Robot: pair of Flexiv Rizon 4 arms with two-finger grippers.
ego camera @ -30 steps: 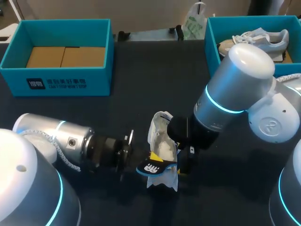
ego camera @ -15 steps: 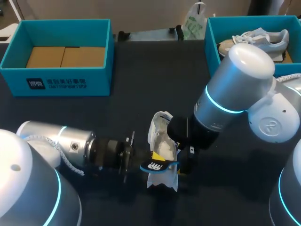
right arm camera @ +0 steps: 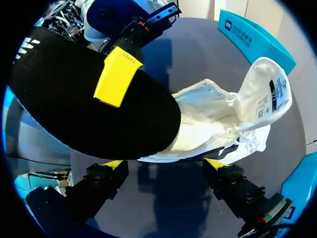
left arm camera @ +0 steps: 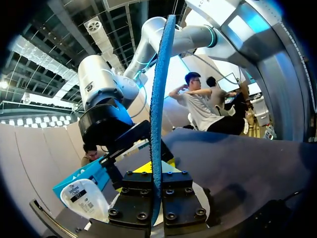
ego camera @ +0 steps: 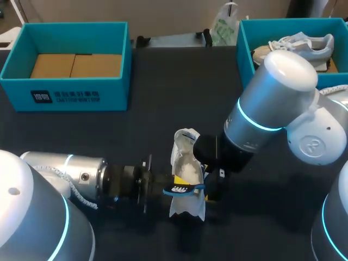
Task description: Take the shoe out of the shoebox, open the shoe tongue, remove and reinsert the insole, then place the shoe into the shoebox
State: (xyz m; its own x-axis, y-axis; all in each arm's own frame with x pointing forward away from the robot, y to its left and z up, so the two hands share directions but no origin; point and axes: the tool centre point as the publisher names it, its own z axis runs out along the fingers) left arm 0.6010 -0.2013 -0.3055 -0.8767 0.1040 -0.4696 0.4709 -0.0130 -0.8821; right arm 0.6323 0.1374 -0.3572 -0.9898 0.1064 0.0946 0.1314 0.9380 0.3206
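A white shoe (ego camera: 185, 166) lies on the dark table's middle, its tongue (right arm camera: 265, 91) folded out. My left gripper (ego camera: 169, 184) comes in from the left and is shut on the blue-edged black insole (ego camera: 183, 190), held upright over the shoe's opening. In the left wrist view the insole (left arm camera: 159, 94) stands edge-on between the fingers (left arm camera: 138, 198). My right gripper (right arm camera: 165, 163) is open at the shoe's (right arm camera: 218, 124) right side, its yellow tips both beside the sole. The insole's black underside (right arm camera: 79, 104) fills that view, with one yellow left fingertip (right arm camera: 116, 74) on it.
A teal shoebox (ego camera: 117, 81) with a cardboard insert stands at the back left. A second teal box (ego camera: 242, 46) at the back right holds another pale shoe (ego camera: 299, 43). A plastic bag (ego camera: 224, 27) lies at the far edge between them.
My left gripper has shifted slightly right and turned the insole more upright over the shoe. The right arm and shoe stayed put.
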